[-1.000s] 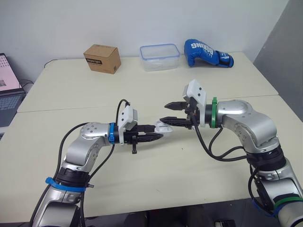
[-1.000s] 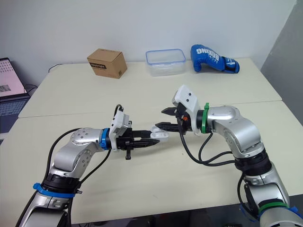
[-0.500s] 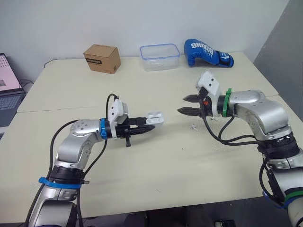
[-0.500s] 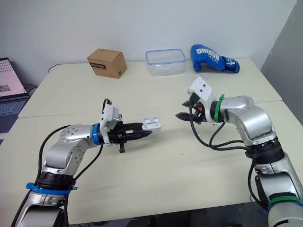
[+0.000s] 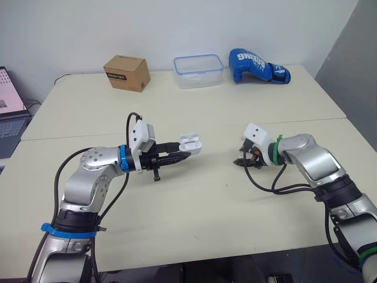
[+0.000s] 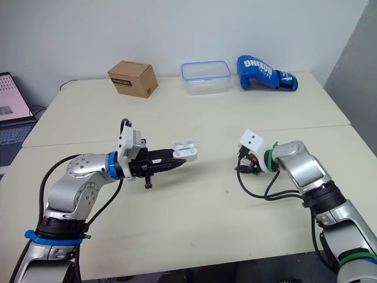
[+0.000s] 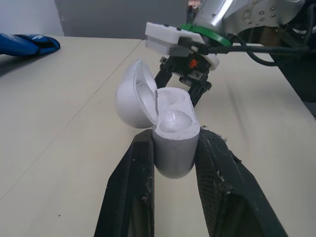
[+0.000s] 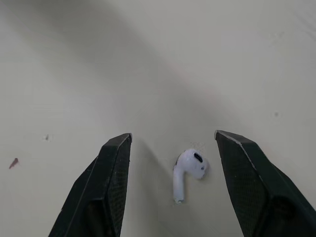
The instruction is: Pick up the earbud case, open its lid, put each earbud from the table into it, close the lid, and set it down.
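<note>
The white earbud case has its lid hinged open and hangs above the table, left of centre. My left gripper is shut on the case's lower body. One white earbud lies on the table right of centre. My right gripper stands open over it, tips pointing down, one finger on each side and neither touching it. From the head, the right gripper sits low at the tabletop and hides the earbud. The left wrist view shows the right gripper beyond the case.
Along the far edge of the table stand a cardboard box, a clear plastic container and a blue boxing glove. A laptop sits off the left side. A seam crosses the tabletop.
My right gripper has left the case, swung right and dropped to the table over the earbud. My left arm has drawn the open case back to the left.
</note>
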Tool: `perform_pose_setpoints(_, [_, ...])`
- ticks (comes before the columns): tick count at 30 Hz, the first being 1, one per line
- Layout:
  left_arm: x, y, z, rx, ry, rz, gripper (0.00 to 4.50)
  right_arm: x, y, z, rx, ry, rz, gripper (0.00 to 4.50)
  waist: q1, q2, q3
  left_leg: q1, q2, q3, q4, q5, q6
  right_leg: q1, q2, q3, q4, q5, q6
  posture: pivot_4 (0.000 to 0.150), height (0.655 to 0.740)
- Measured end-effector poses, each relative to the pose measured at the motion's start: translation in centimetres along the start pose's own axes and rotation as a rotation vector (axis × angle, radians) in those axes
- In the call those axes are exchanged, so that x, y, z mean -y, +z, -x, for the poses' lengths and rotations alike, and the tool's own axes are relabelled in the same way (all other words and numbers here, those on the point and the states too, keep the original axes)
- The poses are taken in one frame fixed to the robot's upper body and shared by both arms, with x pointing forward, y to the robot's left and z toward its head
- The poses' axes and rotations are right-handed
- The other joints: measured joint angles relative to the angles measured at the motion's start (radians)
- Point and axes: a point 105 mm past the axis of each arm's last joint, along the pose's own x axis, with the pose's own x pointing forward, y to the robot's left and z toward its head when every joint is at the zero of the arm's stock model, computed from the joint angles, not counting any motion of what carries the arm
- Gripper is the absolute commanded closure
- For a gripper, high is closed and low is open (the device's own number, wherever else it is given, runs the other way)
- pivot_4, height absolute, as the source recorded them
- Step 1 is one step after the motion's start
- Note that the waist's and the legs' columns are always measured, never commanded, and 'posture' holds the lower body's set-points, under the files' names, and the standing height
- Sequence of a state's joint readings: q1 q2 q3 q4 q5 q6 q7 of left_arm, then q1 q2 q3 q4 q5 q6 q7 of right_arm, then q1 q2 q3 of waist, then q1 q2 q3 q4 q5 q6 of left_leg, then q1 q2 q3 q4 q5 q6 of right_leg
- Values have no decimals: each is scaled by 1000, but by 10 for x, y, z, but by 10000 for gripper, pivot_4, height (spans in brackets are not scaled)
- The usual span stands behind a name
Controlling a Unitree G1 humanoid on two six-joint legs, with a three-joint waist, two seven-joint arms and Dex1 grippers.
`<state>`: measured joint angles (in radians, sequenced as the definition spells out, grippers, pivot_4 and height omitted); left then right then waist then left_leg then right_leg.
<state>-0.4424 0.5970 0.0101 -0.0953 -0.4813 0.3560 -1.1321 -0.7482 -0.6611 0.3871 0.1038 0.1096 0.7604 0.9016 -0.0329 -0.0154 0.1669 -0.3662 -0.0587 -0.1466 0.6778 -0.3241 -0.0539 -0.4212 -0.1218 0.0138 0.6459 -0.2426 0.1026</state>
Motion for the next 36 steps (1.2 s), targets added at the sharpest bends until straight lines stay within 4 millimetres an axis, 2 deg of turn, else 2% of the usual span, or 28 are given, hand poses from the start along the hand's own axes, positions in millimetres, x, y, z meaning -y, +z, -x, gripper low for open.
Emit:
perform_pose_setpoints(4, [1, 0, 1, -5, 5, 4, 37195, -1, -6, -1, -19, 1, -1, 17005, 0, 0, 0, 0, 0, 0, 0, 0, 0, 0, 0, 0, 0, 0, 0, 1500, 7307])
perform_pose_setpoints(17, [1, 0, 1, -9, 12, 3, 37195, -1, -8, -4, -36, -7, -4, 17005, 0, 0, 0, 0, 0, 0, 0, 0, 0, 0, 0, 0, 0, 0, 0, 1500, 7307])
perform_pose_setpoints(20, [1, 0, 1, -10, 12, 3, 37195, -2, -8, -4, -35, -3, -7, 22665, 0, 0, 0, 0, 0, 0, 0, 0, 0, 0, 0, 0, 0, 0, 0, 1500, 7307])
perform_pose_setpoints(24, [1, 0, 1, -11, 12, 3, 37195, -3, -7, -6, -34, 2, -11, 36760, 0, 0, 0, 0, 0, 0, 0, 0, 0, 1, 0, 0, 0, 0, 0, 1500, 7307])
perform_pose_setpoints(35, [1, 0, 0, -12, 15, 1, 37195, -3, -8, -5, -40, 3, -16, 36760, 1, 0, 0, 0, 0, 0, 0, 0, 0, 1, 0, 0, 0, 0, 0, 1500, 7307])
perform_pose_setpoints(36, [1, 0, 0, -12, 16, 0, 37195, -3, -9, -5, -40, 3, -16, 38250, 1, 0, 0, 0, 0, 0, 0, 0, 0, 1, 0, 0, 0, 0, 0, 1500, 7307])
